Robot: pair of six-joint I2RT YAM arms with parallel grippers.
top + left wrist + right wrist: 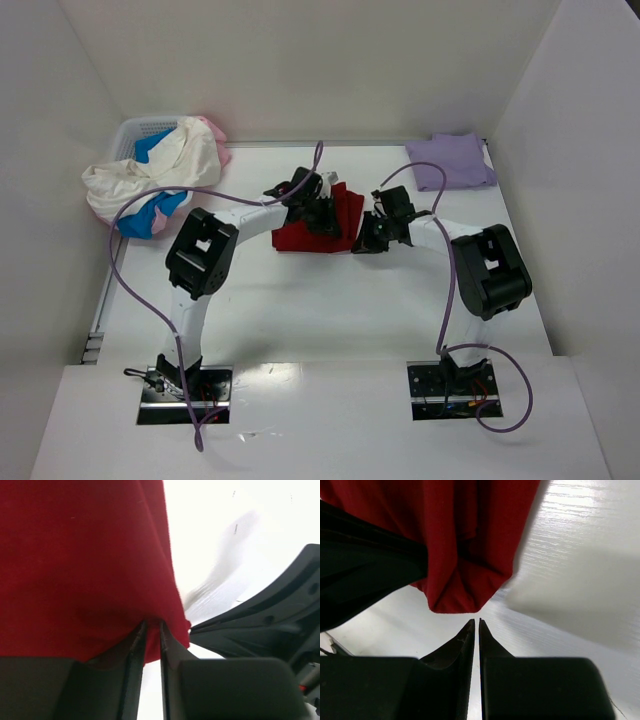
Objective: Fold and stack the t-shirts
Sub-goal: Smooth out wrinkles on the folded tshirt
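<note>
The dark red t-shirt (295,238) lies nearer than the lavender t-shirt (452,160) and to its left. The left gripper (152,625) pinches the red cloth. The right gripper (475,622), jaws almost together, seems empty beside a corner. A one-sided lift could drag the fold open.

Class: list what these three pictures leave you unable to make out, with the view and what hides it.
- Top view: how the red shirt is folded; both arms cover its middle.
- Left wrist view: the shirt beyond the left gripper, cut off at top and left edges.
- Right wrist view: whether the shut right gripper touches the hanging corner; depth is unclear.
- Top view: how many shirts are heaped on the basket; they overlap.
</note>
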